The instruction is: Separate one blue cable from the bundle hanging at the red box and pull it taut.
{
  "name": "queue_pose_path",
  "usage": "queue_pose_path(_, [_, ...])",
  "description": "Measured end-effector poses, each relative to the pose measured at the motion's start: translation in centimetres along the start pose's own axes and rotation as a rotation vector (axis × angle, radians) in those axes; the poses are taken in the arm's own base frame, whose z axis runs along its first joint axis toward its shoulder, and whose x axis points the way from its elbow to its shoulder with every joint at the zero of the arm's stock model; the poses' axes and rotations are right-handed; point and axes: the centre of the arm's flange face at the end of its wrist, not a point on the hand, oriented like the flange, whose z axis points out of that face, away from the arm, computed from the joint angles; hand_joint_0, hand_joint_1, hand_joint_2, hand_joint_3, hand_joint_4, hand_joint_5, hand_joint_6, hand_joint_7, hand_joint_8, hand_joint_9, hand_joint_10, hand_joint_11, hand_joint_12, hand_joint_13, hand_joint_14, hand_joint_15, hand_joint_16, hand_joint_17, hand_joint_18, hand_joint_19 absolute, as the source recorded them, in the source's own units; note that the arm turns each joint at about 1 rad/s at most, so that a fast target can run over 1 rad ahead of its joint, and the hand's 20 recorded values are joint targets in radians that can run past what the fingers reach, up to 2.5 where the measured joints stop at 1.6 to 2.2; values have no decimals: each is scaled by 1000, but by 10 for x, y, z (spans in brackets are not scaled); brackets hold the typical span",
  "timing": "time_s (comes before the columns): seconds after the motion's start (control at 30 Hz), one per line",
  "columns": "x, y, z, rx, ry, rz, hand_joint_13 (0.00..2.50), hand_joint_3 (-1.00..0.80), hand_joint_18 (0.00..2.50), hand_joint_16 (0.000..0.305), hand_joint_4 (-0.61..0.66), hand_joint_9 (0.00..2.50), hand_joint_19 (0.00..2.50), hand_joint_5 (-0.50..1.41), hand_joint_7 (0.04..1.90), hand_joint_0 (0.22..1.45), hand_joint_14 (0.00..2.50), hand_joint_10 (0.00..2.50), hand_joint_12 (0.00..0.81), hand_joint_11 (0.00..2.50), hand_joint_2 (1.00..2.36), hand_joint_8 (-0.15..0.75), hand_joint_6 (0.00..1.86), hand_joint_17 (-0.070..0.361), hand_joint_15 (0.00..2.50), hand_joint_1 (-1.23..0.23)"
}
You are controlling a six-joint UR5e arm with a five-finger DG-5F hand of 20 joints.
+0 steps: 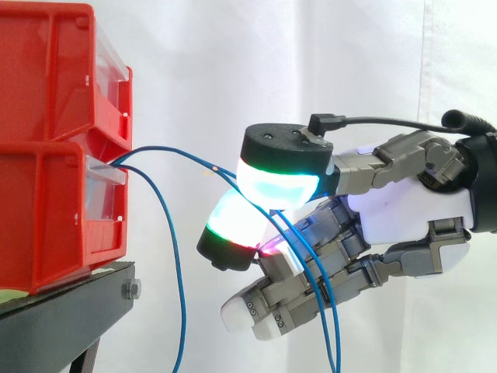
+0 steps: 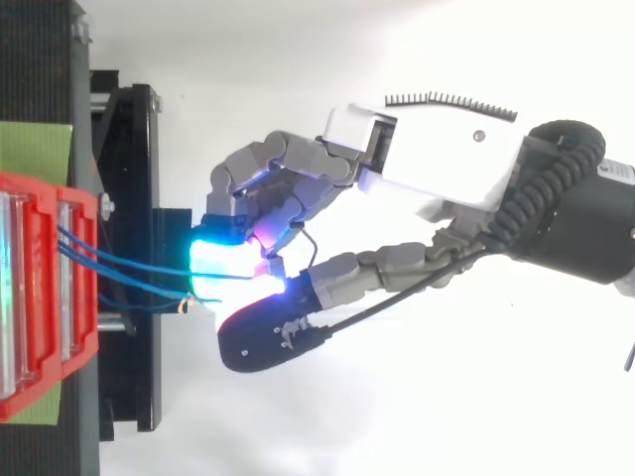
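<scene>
Robot hand (image 1: pixel 411 206) pinching blue cable (image 1: pixel 182 152) between glowing pads (image 1: pixel 279 186), near lower red bin (image 1: pixel 46 217); second blue cable (image 1: pixel 180 287) hanging loose.

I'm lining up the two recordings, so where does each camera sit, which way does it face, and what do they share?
Side view: beside the work at about its height, looking level across at the red bins on the left; the hand comes in from the right, before the white curtain.
Top view: above the work, looking down on the black stand and red bins at the left; the hand and arm come in from the right.
Shared: the red bins, the hand, and the blue cable pinched between its glowing pads.
</scene>
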Motion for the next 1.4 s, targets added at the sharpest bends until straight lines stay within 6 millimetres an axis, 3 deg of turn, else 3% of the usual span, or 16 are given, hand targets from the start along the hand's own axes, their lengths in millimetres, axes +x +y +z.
queue_pose_path(0.13, [0,0,0,0,0,5,697,-500,449,30,17,970,244,-230,1002,739,16,22,284,1132,1000,258,923,68,343,-898])
queue_pose_path(0.23, [0,0,0,0,0,6,697,-500,445,30,34,971,268,-228,974,640,15,22,281,1137,1000,257,921,68,361,-902])
queue_pose_path(0.33, [0,0,0,0,0,7,702,-500,452,33,76,976,290,-223,949,529,15,21,297,1132,1000,277,905,74,365,-846])
queue_pose_path(0.47, [0,1,0,1,0,7,720,-500,465,35,101,1006,303,-215,913,492,15,20,314,1112,1000,298,894,79,369,-743])
queue_pose_path(0.63, [-1,6,1,-7,0,13,721,-500,452,32,61,1020,355,-207,1014,606,16,24,301,1125,1000,275,875,72,389,-551])
queue_pose_path(0.8, [-4,12,1,7,1,10,722,-343,479,36,49,1014,380,-212,1112,636,16,23,308,1138,1016,277,892,81,404,-654])
queue_pose_path(0.93, [-5,12,0,22,1,7,716,-303,488,38,33,974,376,-235,1033,674,17,23,311,1133,1019,266,929,85,410,-774])
queue_pose_path(1.17, [-7,13,-3,37,3,2,731,-496,516,39,88,972,372,-237,989,757,17,22,300,1133,1000,259,930,87,418,-830])
queue_pose_path(1.4, [-9,13,-5,58,5,-6,770,-500,543,38,82,1012,374,-228,993,737,18,22,298,1165,1000,263,923,85,434,-856])
